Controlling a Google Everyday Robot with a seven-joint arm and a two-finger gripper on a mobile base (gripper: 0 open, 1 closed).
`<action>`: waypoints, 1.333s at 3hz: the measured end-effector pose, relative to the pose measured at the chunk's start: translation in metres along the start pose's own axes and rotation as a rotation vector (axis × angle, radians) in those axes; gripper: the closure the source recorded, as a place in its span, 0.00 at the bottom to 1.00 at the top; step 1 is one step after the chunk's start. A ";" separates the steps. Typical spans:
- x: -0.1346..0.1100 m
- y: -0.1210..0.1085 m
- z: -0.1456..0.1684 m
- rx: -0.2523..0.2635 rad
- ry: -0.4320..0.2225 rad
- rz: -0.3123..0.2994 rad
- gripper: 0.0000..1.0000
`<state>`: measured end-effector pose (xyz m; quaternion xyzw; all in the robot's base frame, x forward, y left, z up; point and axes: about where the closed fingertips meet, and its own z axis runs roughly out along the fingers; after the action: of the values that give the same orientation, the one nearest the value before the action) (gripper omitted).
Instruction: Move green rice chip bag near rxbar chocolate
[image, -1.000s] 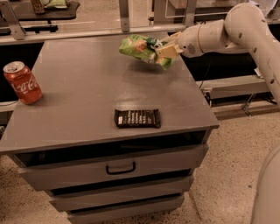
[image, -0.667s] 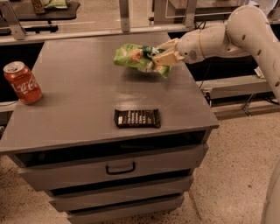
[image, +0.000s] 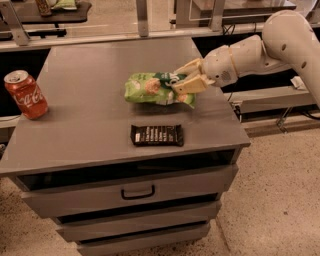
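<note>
Clearly my gripper (image: 186, 82) is clamped on the bag's (image: 150, 89) right end. The bag runs left-right, and the rxbar (image: 157, 135) lies parallel just nearer.

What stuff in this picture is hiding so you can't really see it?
All in the camera view:
- The green rice chip bag: its right end is covered by the tool, which grips it over the right side of the table.
- The rxbar chocolate: its white lettering is too small to read.
- The robot arm: cut off by the right edge.
- The drawers: their insides are hidden behind their fronts.
</note>
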<state>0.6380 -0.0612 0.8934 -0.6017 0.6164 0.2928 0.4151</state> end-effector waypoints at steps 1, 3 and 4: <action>-0.003 0.024 0.004 -0.060 0.016 -0.036 0.82; 0.010 0.035 0.008 -0.080 0.040 -0.078 0.37; 0.014 0.033 0.004 -0.079 0.057 -0.101 0.13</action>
<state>0.6072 -0.0615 0.8751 -0.6559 0.5849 0.2784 0.3876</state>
